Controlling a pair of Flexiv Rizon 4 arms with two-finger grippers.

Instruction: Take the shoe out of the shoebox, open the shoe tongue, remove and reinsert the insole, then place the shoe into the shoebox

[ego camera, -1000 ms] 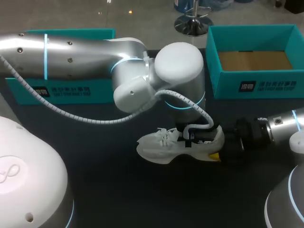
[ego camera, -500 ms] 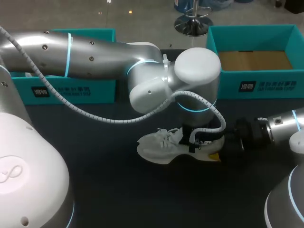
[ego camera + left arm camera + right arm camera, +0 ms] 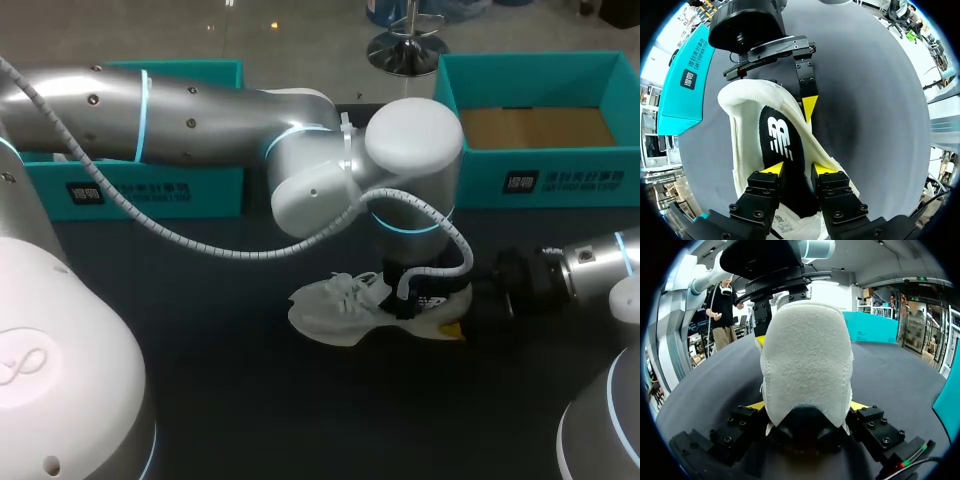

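Noted: shoe [image 3: 335,305] lies mid-worktop [image 3: 200,340], long axis L-R w/ toe left; right pincer [image 3: 807,405] clamped both sides on heel, left pincer [image 3: 797,170] straight down in opening over insole [image 3: 780,140], hold on it can't be told.

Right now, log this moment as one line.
shoe on table, outside empty box | right jaws shut on heel | left jaws in shoe at insole, grip unclear
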